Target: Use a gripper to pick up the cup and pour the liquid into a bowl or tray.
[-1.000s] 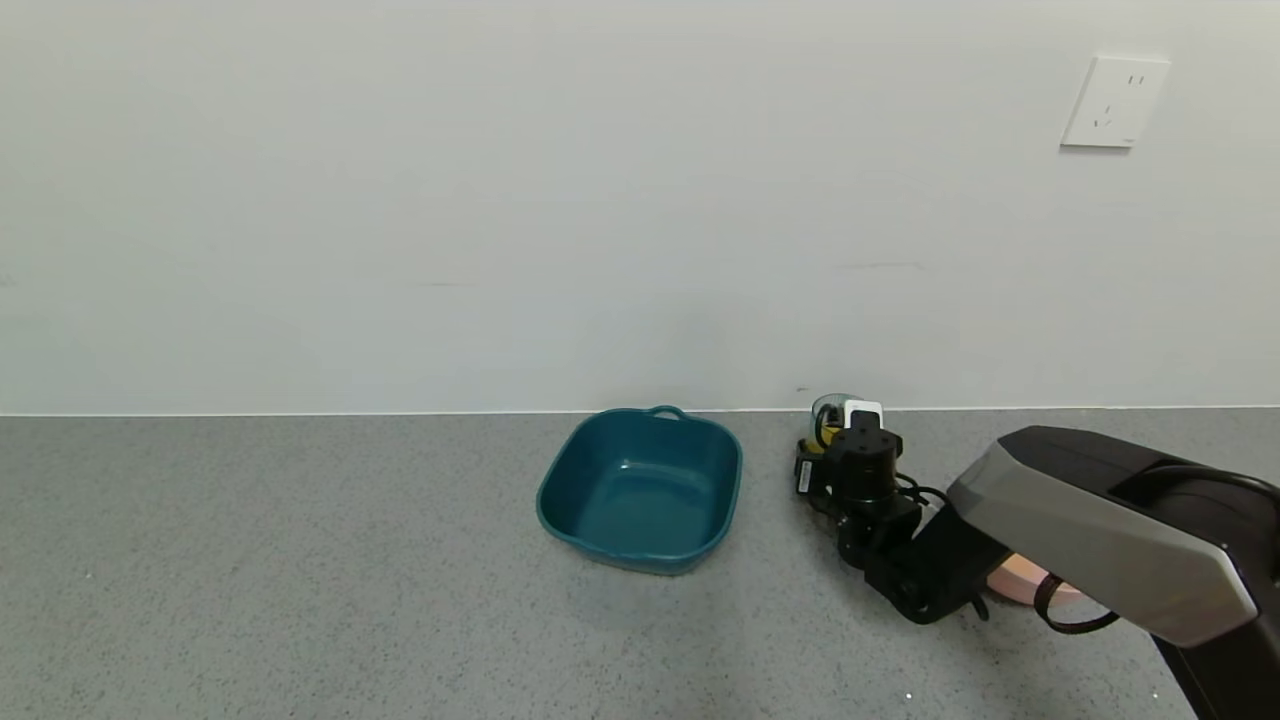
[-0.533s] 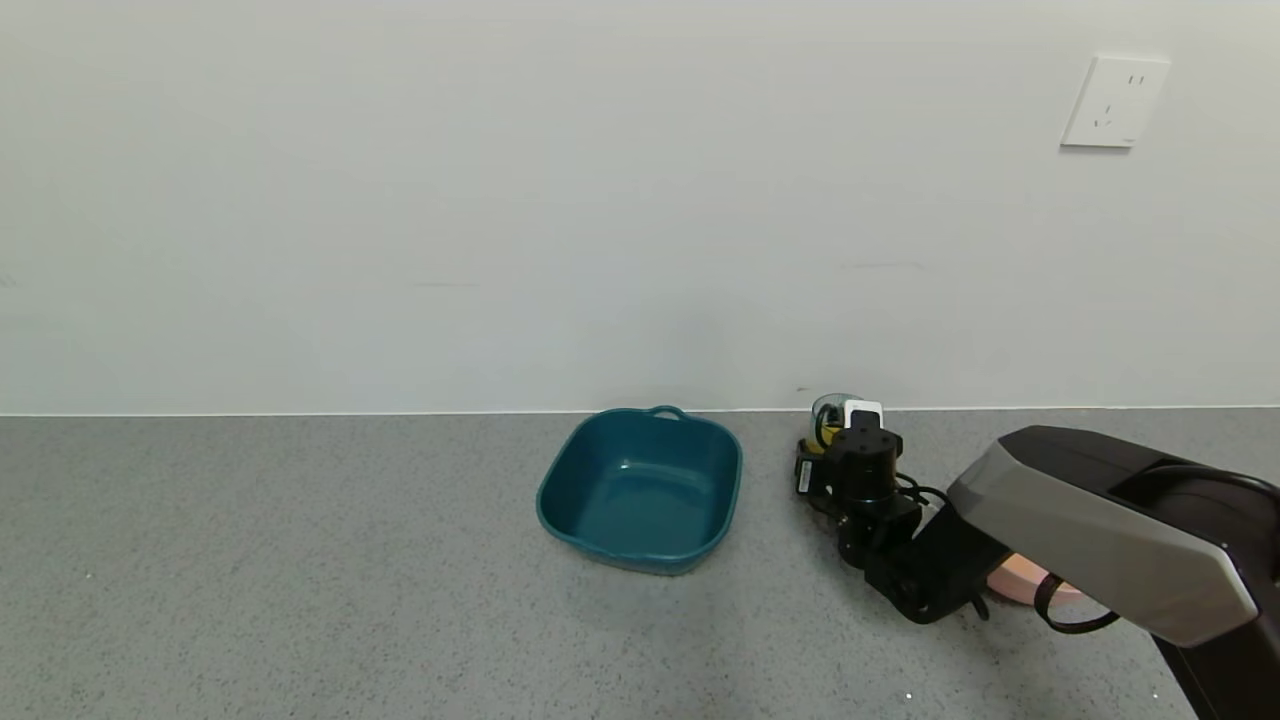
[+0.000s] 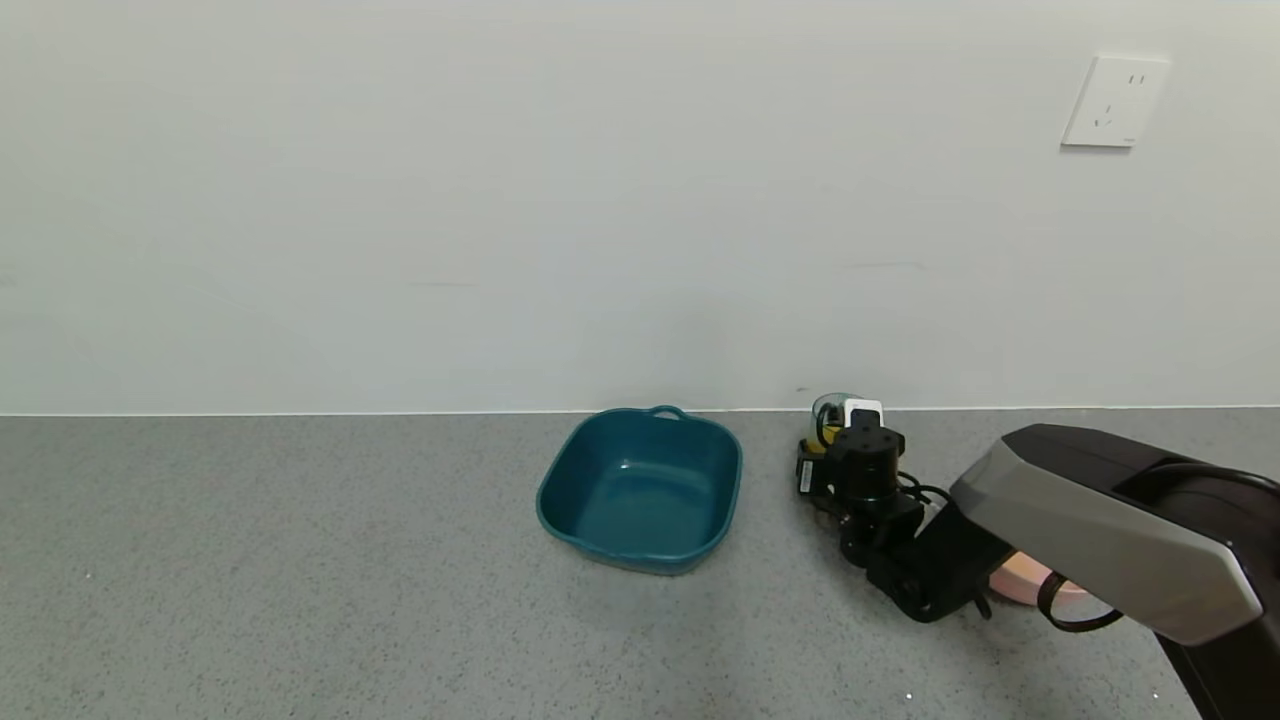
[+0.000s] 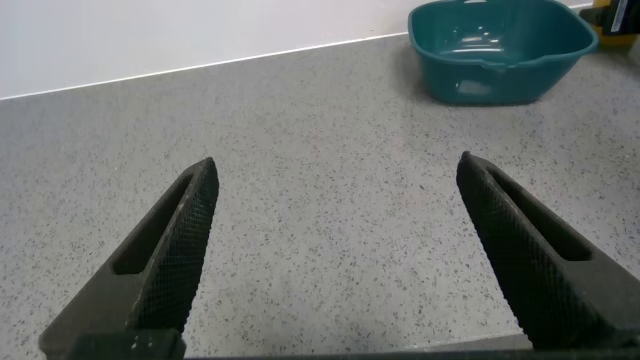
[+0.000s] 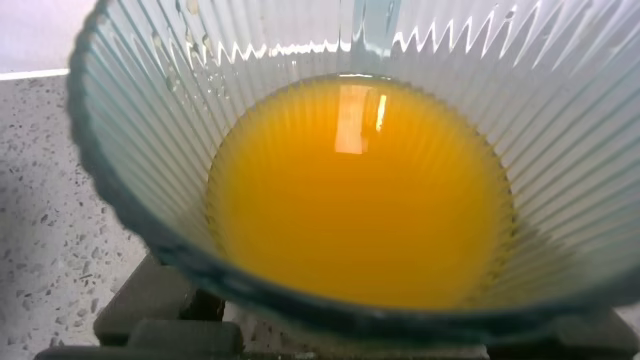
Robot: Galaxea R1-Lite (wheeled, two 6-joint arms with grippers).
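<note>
The ribbed blue-grey cup (image 3: 829, 407) stands near the back wall, to the right of the dark teal tray (image 3: 563, 470). It holds orange-yellow liquid (image 5: 360, 200), which also shows as a yellow patch in the head view (image 3: 825, 436). My right gripper (image 3: 828, 432) is around the cup from the near side, shut on it. The cup (image 5: 140, 130) fills the right wrist view, upright, with a dark finger (image 5: 150, 300) under its rim. The tray is empty. My left gripper (image 4: 335, 165) is open and empty over bare counter, with the tray (image 4: 480, 85) far off; it is out of the head view.
A round pink bowl (image 3: 1025, 578) lies on the counter mostly hidden behind my right arm. The wall runs close behind the cup and the tray. A white socket (image 3: 1115, 100) is high on the wall. The grey counter stretches left of the tray.
My right gripper and wrist have stayed in place with the cup. The tray and the left gripper have not moved.
</note>
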